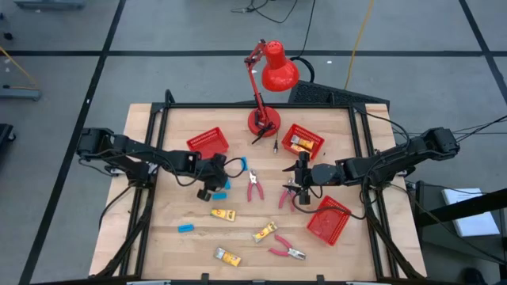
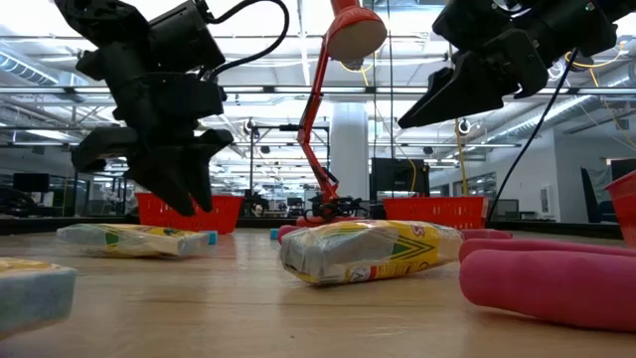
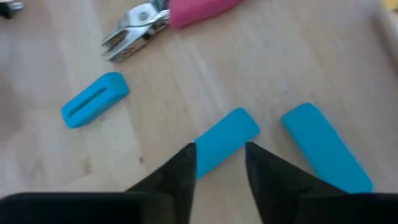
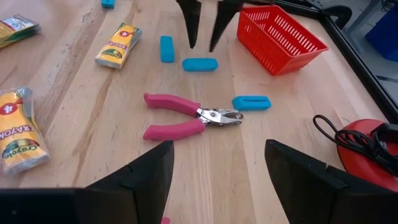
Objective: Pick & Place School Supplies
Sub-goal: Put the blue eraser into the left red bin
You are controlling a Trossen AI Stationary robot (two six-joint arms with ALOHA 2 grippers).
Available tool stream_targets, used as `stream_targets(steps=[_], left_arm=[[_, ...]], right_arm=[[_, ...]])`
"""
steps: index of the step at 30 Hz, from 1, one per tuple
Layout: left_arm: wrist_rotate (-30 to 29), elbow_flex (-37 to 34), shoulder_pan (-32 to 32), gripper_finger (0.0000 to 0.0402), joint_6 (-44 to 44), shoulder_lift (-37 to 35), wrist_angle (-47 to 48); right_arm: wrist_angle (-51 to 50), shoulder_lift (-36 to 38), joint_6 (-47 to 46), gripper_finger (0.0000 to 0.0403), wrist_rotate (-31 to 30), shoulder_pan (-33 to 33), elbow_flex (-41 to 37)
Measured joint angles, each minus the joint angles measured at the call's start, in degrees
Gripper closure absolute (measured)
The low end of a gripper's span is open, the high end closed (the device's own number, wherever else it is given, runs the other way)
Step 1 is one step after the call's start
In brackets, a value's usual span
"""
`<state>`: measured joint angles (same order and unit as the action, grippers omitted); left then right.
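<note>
Left gripper [image 3: 221, 163] hanging spread over light-blue block [image 3: 225, 140], not gripping; second block [image 3: 323, 145] just beside. Right gripper [image 4: 216, 180] waiting open above pink-handled pliers [image 4: 186, 116].

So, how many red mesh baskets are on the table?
3. The left basket sits left of the lamp base, the middle basket right of it with yellow packets inside, the front basket toward the front right. None seems hidden.
</note>
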<state>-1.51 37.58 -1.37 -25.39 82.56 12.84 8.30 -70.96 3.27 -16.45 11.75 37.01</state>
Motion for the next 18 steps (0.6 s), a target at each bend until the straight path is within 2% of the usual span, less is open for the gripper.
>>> stream_targets(steps=[5, 8, 12, 18], left_arm=[[-1.7, 0.0, 0.2, 0.0181, -0.1, 0.6, -1.5], [-0.4, 0.0, 0.2, 0.0164, -1.2, 2.4, -2.4], [1.0, 0.1, 0.2, 0.0164, -2.2, 6.0, -3.0], [0.2, 0.3, 0.1, 0.02, -2.6, 8.7, -4.2]], right_arm=[[0.0, 0.0, 0.0, 0.0161, 0.0, 0.0, 0.0], [0.0, 0.0, -0.2, 0.0161, 0.0, 0.0, 0.0], [-0.5, 0.0, -0.7, 0.0161, 0.0, 0.0, 0.0], [-0.4, 0.0, -0.8, 0.0161, -0.1, 0.0, 0.0]])
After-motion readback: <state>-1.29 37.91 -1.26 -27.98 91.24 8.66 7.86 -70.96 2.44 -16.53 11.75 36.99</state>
